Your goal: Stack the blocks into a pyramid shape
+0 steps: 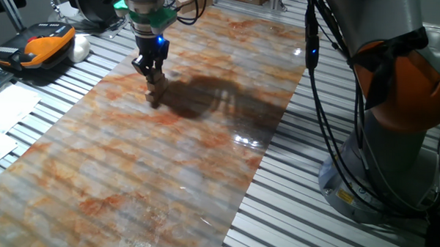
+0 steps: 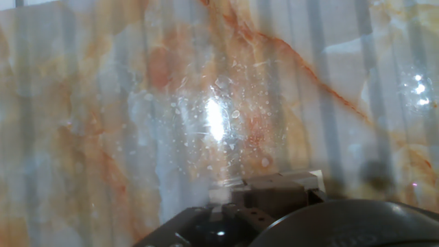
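Hovering gripper point(image 1: 153, 76) touches blocks point(image 1: 154, 94); no legible writing.

Blocks point(image 1: 154, 93): small light-brown wooden cubes, plain. Only short upright column visible in fixed view, seemingly stacked, on marbled sheet near far left corner of table. Top partly hidden; exact count unclear. In hand view, pale block edge point(image 2: 312, 180) shows at bottom, mostly hidden.
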Available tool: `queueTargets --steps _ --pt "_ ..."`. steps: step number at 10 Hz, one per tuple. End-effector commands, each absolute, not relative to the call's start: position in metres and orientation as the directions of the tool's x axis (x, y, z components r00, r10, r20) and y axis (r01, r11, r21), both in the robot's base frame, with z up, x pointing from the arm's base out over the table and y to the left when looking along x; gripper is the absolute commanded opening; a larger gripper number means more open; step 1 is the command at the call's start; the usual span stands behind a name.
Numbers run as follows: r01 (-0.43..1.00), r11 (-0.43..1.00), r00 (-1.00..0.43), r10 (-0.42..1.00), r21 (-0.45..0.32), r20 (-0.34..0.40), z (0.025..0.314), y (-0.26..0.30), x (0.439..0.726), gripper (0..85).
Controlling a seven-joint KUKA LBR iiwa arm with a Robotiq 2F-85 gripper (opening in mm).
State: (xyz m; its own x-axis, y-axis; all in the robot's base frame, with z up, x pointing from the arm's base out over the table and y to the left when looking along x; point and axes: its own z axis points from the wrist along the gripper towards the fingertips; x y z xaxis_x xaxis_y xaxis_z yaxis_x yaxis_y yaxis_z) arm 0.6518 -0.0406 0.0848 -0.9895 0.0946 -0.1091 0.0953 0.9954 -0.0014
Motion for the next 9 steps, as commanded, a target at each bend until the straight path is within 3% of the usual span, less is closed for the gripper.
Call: queueTargets --steps 1,9 --pt "0.101 0.995 -0.989 0.100 -0.003 -0.113 0.085 -0.041 0.652 51.0" --pt "0.154 0.988 -0.985 0.155 0.019 -0.078 0.122 -0.047 0.648 51.0"
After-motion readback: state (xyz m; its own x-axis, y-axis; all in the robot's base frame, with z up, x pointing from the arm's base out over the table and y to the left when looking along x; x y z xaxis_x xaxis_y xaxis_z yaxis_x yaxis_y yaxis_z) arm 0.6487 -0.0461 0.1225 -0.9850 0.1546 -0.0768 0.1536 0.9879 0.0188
